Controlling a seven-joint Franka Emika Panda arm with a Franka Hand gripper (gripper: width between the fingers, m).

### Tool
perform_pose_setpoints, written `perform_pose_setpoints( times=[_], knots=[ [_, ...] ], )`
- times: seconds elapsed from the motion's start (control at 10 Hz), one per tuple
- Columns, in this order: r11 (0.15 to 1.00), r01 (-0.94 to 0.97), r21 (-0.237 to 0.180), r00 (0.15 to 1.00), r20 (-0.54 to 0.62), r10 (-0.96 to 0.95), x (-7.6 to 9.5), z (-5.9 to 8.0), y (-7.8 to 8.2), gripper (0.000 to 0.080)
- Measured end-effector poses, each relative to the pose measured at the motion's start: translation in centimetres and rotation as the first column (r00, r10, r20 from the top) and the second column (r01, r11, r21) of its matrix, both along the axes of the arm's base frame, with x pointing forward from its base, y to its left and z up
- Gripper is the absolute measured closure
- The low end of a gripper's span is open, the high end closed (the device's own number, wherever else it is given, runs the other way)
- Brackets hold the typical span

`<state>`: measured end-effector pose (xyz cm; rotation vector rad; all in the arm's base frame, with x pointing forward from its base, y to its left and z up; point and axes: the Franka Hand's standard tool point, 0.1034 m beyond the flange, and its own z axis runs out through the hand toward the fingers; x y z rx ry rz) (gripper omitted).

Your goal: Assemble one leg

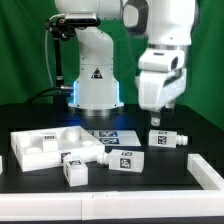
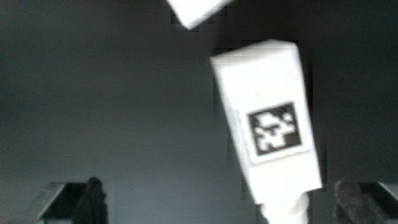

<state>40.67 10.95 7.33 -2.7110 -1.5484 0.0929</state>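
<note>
A white leg (image 1: 168,138) with a black-and-white tag lies on the black table toward the exterior view's right. My gripper (image 1: 160,116) hangs just above it, open and empty. In the wrist view the same leg (image 2: 267,120) lies lengthwise between my two fingertips, closer to one dark fingertip (image 2: 365,203) than to the other (image 2: 79,203); the gripper (image 2: 222,207) holds nothing. One more leg lies toward the front of the table.
The large flat white panel (image 1: 45,146) lies at the exterior view's left. A white bar (image 1: 205,170) lies at the front right. The marker board (image 1: 108,135) lies before the robot base (image 1: 95,85). A white corner of another part (image 2: 199,10) shows in the wrist view.
</note>
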Motion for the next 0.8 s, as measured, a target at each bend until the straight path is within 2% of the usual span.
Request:
perform_pose_setpoints(
  times=[0.1, 0.2, 0.3, 0.6, 0.7, 0.8],
  knots=[
    [1.0, -0.027, -0.001, 0.999, 0.022, 0.027, 1.8, 1.3, -2.4, 0.0151],
    [1.0, -0.024, 0.002, 0.999, 0.026, 0.024, 2.8, 1.0, -4.0, 0.0151],
    [1.0, -0.019, 0.005, 1.0, 0.02, 0.019, 3.2, 0.5, -3.8, 0.0151],
    [0.999, -0.042, 0.007, 0.999, 0.019, 0.042, 3.3, 0.2, -4.1, 0.0151],
    [0.997, -0.072, 0.011, 0.997, 0.023, 0.071, 4.2, -0.7, -5.4, 0.0151],
    [0.999, -0.053, 0.009, 0.998, 0.016, 0.053, 6.2, -0.9, -6.6, 0.0151]
  ],
)
